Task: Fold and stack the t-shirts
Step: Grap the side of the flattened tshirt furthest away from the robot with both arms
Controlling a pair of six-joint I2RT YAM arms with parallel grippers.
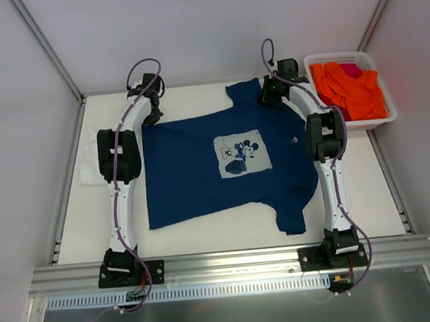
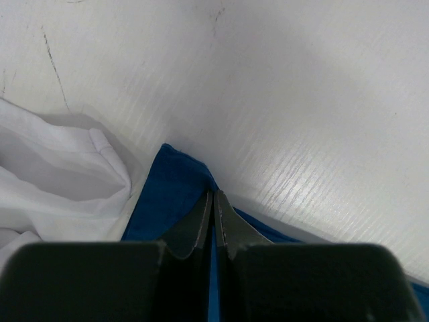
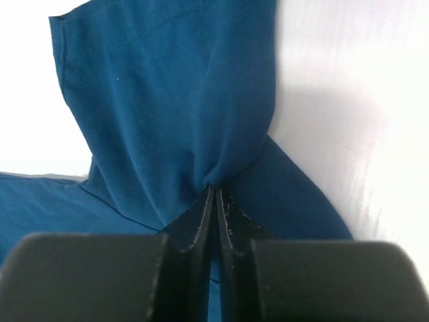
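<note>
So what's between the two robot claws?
The far edge of the navy t-shirt runs from left gripper to right gripper, bare table just beyond, in the top view.

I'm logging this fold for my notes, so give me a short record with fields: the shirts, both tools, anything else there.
navy t-shirt: spread flat on the table, print up
white t-shirt: bunched at the table's left edge
left tool: shut on the navy t-shirt's far left corner
right tool: shut on the navy t-shirt's far sleeve
basket: far right corner, holds orange cloths
stack: none yet
</note>
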